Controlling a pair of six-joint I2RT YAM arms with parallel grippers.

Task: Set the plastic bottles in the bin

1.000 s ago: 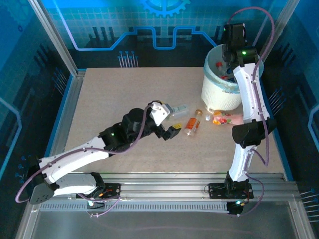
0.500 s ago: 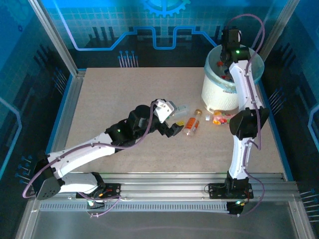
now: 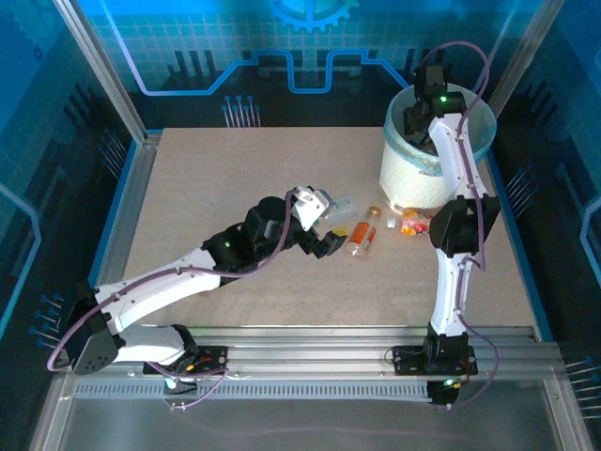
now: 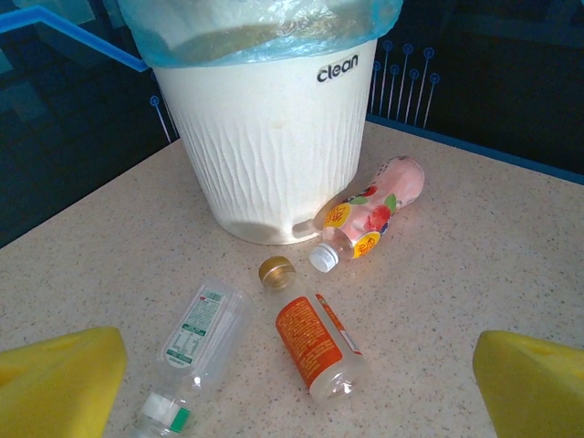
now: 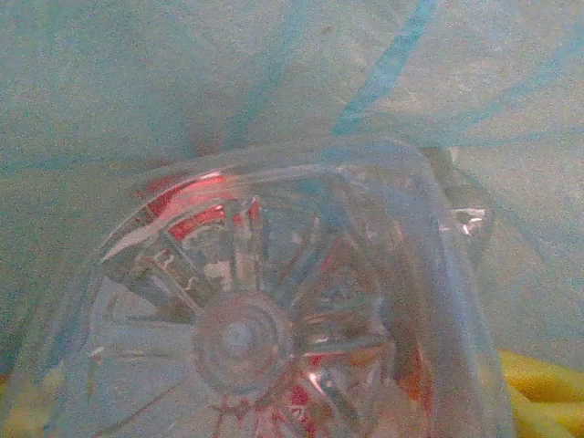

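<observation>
Left claw (image 3: 324, 225) stands wide above the bench (image 3: 235, 178), touching nothing. Ahead of it, right of bench centre, you see three plastic bottles lying flat: a white-label bottle (image 4: 196, 338), its cap end partly behind a finger pad; an orange-label bottle (image 4: 315, 342); and a pink bottle (image 4: 379, 210) just beside the bin (image 4: 274, 155), which stands at the far right corner. Right claw (image 3: 418, 124) is down inside the bin, fingers hidden from above. Its wrist view gives a blurred clear bottle base (image 5: 242, 338) against the blue liner (image 5: 182, 73). Gripped or not, you cannot tell.

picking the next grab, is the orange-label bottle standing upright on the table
No, the orange-label bottle lies flat on its side on the table, in front of the bin.
</observation>
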